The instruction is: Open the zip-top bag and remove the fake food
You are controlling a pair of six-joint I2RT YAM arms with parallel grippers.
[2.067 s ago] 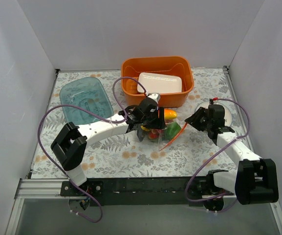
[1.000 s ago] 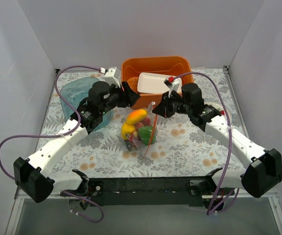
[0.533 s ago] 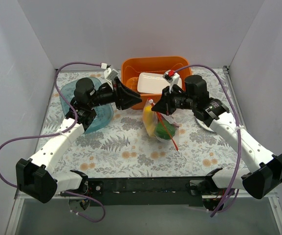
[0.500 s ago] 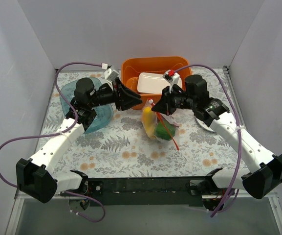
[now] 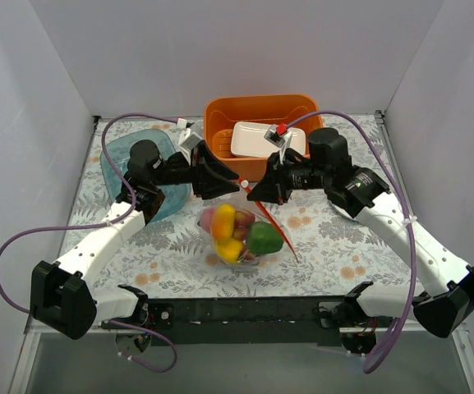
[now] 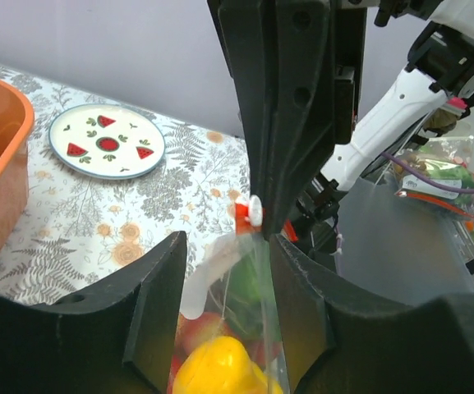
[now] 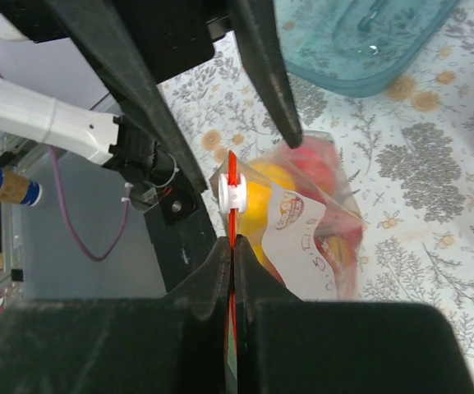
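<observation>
My right hand (image 7: 232,245) is clamped shut on the orange-red zip strip (image 7: 231,168) of the clear crinkly plastic zip-top bag (image 5: 241,234). The white slider (image 7: 232,195) sits just past the fingertips. My left hand (image 6: 228,246) stands partly apart with the bag's clear film between its fingers; contact cannot be determined.

In the overhead view, the bag hangs at 6 o'clock from both hands and contains the fake food: a yellow plastic pepper (image 5: 223,222) and a green plastic pepper (image 5: 264,238), among others. On the fern-patterned bench (image 5: 327,246), the orange plastic tub (image 5: 261,111) lies at 12 o'clock and the teal see-through tray (image 5: 130,164) at 10 o'clock.
</observation>
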